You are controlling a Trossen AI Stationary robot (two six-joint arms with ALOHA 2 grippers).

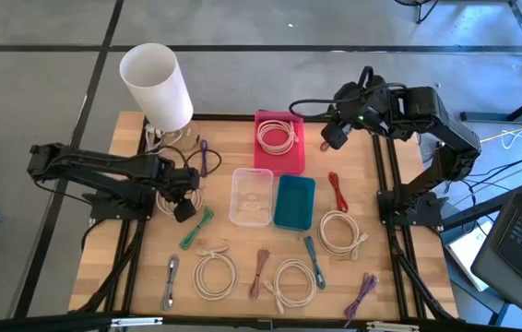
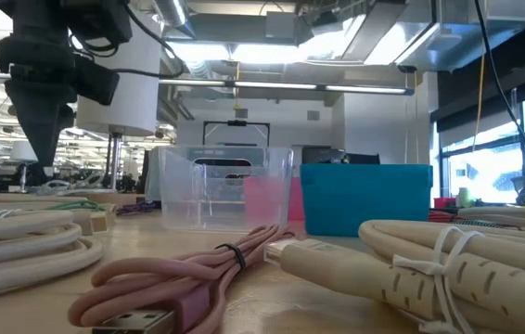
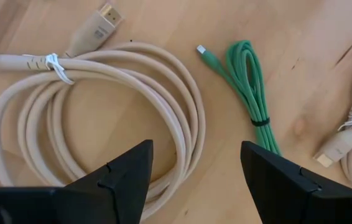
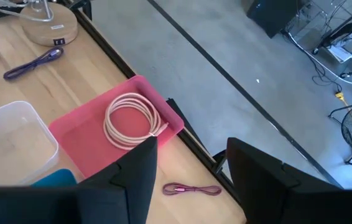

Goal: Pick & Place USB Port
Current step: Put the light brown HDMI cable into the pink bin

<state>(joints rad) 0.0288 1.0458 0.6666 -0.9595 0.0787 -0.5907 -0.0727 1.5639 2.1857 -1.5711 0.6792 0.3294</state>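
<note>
My left gripper [image 1: 184,205] [image 3: 194,149] points down, open, just above the table's left part. Its fingers stand over the near rim of a beige coiled cable [image 3: 101,112] tied with a white band, without touching it. A bundled green cable [image 3: 250,81] [image 1: 196,228] with a small plug lies flat beside the coil. My right gripper [image 1: 335,136] [image 4: 191,146] hangs open, high over the far right part. Below it a pink tray [image 4: 83,143] holds a pale coiled cable [image 4: 131,120].
A clear bin [image 1: 252,195] and a teal bin [image 1: 294,201] stand mid-table, near the pink tray [image 1: 263,118]. Several tied cables lie along the near half, a purple one [image 1: 338,191] at the right. A white lamp shade [image 1: 155,85] rises at the far left.
</note>
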